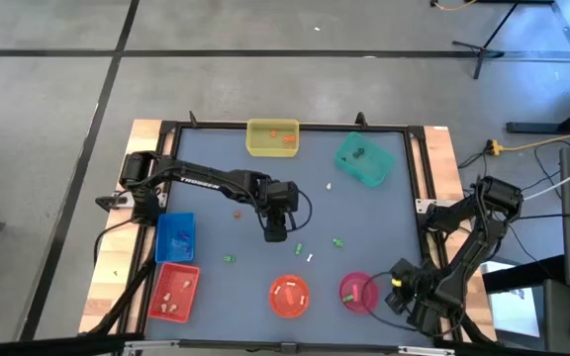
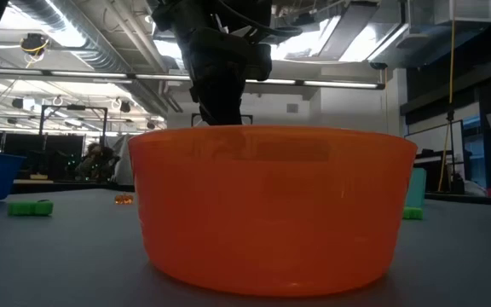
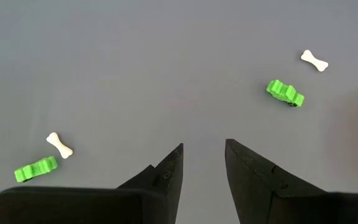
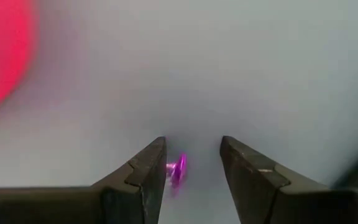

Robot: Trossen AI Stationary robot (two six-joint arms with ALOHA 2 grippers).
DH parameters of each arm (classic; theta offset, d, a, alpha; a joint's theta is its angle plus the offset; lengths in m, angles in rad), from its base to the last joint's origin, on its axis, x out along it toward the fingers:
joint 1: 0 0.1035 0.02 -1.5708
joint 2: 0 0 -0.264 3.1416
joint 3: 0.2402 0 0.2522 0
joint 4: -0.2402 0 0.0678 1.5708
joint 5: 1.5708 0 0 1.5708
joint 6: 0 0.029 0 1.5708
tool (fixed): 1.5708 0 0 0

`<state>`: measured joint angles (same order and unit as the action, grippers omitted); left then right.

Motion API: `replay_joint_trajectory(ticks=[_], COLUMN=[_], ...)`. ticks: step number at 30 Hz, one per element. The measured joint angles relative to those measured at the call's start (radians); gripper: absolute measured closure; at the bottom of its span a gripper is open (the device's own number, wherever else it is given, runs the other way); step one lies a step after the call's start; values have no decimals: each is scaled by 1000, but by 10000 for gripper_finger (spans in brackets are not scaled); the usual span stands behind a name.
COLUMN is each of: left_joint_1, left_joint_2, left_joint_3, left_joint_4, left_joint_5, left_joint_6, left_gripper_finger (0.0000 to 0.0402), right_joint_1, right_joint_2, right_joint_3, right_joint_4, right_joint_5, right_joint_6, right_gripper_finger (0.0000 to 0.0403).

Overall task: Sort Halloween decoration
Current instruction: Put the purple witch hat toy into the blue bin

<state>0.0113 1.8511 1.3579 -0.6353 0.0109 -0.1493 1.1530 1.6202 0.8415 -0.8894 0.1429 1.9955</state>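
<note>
I have the left end effector (image 1: 277, 234) hovering mid-surface with fingers apart and empty, nearer than the moving right end effector (image 4: 193, 165), also apart; the closest trinkets, a green piece (image 3: 36, 168) and white bone (image 3: 59, 144), lie off to one side ahead.

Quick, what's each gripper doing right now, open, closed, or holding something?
Left gripper: jaws open, holding nothing, above the mat mid-table.
Right gripper: jaws open, nothing between them, moving at the table's right front corner.
</note>
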Motion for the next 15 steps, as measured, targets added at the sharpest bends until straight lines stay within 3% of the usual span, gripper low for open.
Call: replay_joint_trajectory(ticks=[8,15], left_joint_1=[0,0], left_joint_2=[0,0], left_joint_3=[0,0], left_joint_4=[0,0], left_joint_5=[-1,-1], left_joint_6=[1,1], left_gripper_finger=[298,298], right_joint_1=[-93,-165], right_joint_2=[-2,-33], right_joint_3=[3,37], right_joint_4=[-66,-95], right_joint_5=[-48,-2], right_joint_6=[-34,-168], right_gripper_finger=[244,244])
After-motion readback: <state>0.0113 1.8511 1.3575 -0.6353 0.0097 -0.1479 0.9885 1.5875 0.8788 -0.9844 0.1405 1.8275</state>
